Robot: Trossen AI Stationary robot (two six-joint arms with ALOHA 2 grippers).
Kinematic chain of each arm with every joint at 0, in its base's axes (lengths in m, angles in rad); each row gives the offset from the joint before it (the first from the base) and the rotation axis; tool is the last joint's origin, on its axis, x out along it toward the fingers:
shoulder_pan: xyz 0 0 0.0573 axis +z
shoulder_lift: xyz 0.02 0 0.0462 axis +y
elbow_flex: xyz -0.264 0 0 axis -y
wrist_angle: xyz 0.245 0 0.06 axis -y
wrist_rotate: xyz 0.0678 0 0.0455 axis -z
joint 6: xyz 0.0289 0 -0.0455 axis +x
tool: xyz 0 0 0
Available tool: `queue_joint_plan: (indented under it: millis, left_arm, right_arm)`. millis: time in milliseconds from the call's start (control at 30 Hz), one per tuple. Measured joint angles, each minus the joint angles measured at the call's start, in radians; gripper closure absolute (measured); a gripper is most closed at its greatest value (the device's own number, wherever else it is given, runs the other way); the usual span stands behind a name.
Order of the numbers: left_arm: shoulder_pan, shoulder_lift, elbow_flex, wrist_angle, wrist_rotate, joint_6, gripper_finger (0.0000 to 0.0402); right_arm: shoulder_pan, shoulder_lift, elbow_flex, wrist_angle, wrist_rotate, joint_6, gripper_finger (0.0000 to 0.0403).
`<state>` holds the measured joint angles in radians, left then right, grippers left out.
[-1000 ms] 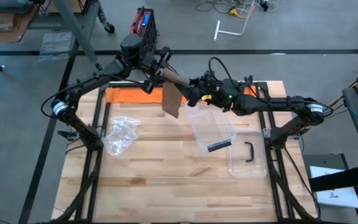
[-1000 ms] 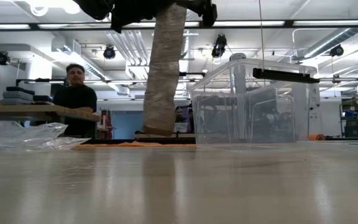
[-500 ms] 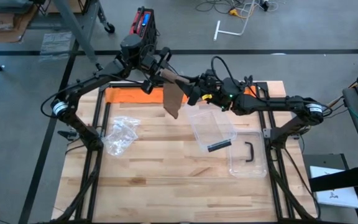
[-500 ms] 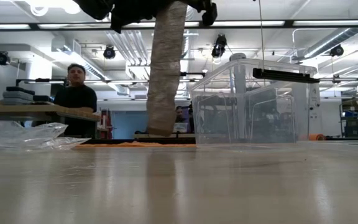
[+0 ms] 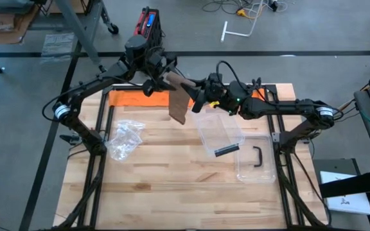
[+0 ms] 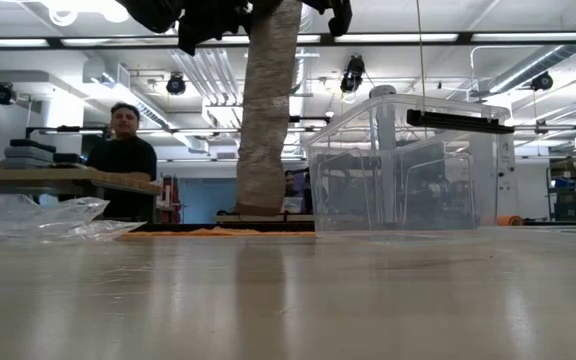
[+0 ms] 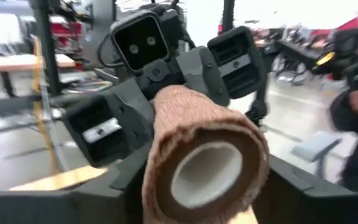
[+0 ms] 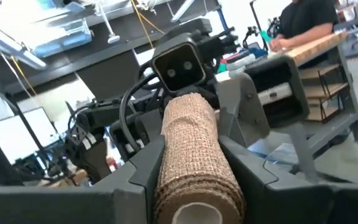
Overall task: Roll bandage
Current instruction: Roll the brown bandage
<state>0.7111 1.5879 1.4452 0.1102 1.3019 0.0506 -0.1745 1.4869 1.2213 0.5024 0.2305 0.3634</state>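
A tan bandage roll [image 5: 176,81] with a white core [image 7: 205,174] is held level, high above the table's far side, between my two grippers. Its loose strip [image 6: 261,110] hangs straight down, and its lower end [image 6: 251,208] is near the table. My right gripper [image 8: 191,180] comes from the right and is shut on the roll. My left gripper [image 7: 197,202] comes from the far left. It is open, with a finger on either side of the roll's other end. My right gripper pinches the roll's right end [image 8: 194,155] between its two fingers [image 8: 143,177], which lie level along the roll and come from the table's right. The roll is lifted clear, with its strip hanging slack below. Whether my left gripper's open fingers [image 7: 291,186] touch the roll, I cannot tell.
A clear plastic box [image 5: 220,133] stands on the table right of the hanging strip, with its lid and black handle [image 5: 257,157] nearer the right edge. A crumpled clear bag [image 5: 124,138] lies at the left, and an orange mat [image 5: 130,97] at the far edge. A person [image 6: 123,150] is beyond the table.
My right gripper has shut on the roll and rolled its wrist. My left gripper has opened around the other end and rolled too. Both stayed in place. The hanging strip has straightened, and its lower end has risen slightly.
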Motion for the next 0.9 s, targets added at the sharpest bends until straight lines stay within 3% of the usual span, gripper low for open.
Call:
queue_joint_plan:
  millis: [367, 667, 900]
  left_arm:
    - [-0.012, 0.0, 0.0, 0.008, -0.001, -0.237, 0.0125]
    - [-0.023, 0.0, 0.0, 0.014, -0.03, -0.258, 0.0132]
    - [-0.023, 0.0, 0.0, 0.039, -0.086, -0.386, 0.0136]
  right_arm:
    - [0.001, -0.001, 0.0, 0.003, 0.047, -0.228, 0.0282]
    - [0.001, -0.002, 0.0, 0.004, 0.06, -0.284, 0.0284]
    - [0.0, -0.002, 0.001, -0.006, 0.092, -0.313, 0.0284]
